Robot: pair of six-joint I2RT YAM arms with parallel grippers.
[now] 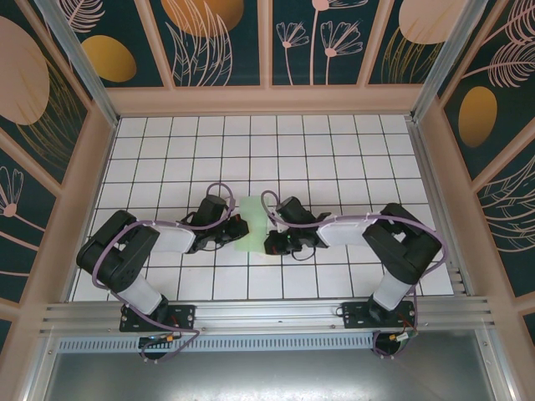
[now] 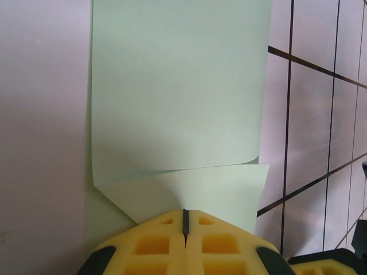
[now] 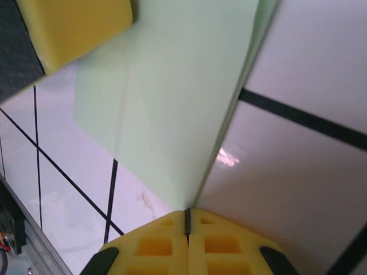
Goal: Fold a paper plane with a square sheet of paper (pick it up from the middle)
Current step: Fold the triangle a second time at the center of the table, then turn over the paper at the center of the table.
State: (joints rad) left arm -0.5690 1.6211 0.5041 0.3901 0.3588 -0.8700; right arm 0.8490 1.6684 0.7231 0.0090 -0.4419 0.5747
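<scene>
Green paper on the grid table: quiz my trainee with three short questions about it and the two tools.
1. Multiple choice: in the top view, the green paper lies A) between the left tool and the right tool, B) far left of both tools, C) far right of both tools.
2. True or false: in the left wrist view, the paper lies flat as one unfolded layer.
3. Fill in: in each wrist view, the yellow fingers are ___ where the paper meets their tips.

Key
1. A.
2. False: a flap is doubled over near the tool.
3. Shut.
</scene>
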